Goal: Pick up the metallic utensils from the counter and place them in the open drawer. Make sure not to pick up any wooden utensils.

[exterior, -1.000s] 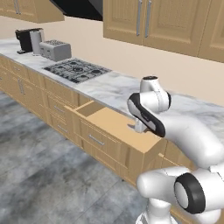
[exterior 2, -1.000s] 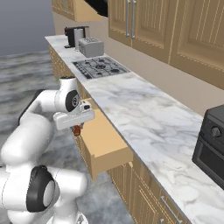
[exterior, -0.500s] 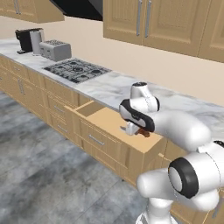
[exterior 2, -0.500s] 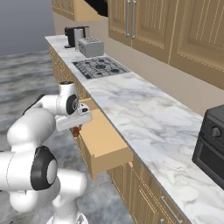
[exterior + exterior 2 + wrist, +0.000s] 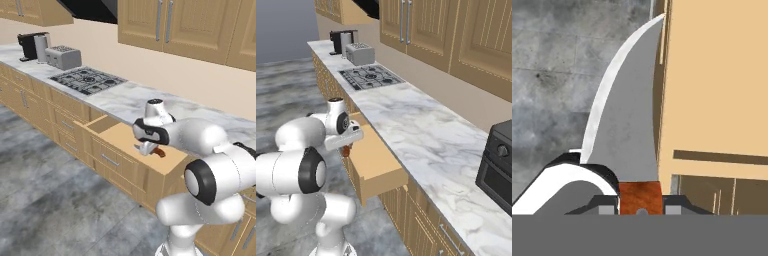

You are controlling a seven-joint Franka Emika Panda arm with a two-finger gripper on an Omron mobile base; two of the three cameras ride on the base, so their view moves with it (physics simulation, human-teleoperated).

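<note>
My gripper [image 5: 148, 149] is shut on the reddish-brown handle of a short knife [image 5: 159, 152], one of the metallic utensils. It hangs at the outer edge of the open drawer [image 5: 117, 135], a wide light-wood box pulled out from the cabinets. In the right base view the gripper [image 5: 346, 148] and knife handle [image 5: 345, 151] sit just beside the drawer [image 5: 376, 162]. In the hand view the silver blade [image 5: 624, 125] points away from my gripper [image 5: 640, 206], over the grey floor right beside the drawer's wood [image 5: 712, 90]. The counter with the sink and the wooden utensils are out of view.
A marble top [image 5: 125, 100] runs behind the drawer, carrying a gas stove [image 5: 87, 80], a toaster [image 5: 62, 57] and a coffee machine [image 5: 32, 46]. A black oven [image 5: 498, 160] stands at the far right. Wall cabinets [image 5: 170, 25] hang above. Grey floor [image 5: 45, 195] lies in front.
The arm's elbow has risen and the gripper has shifted slightly left along the drawer with the knife still gripped. The drawer has not moved.
</note>
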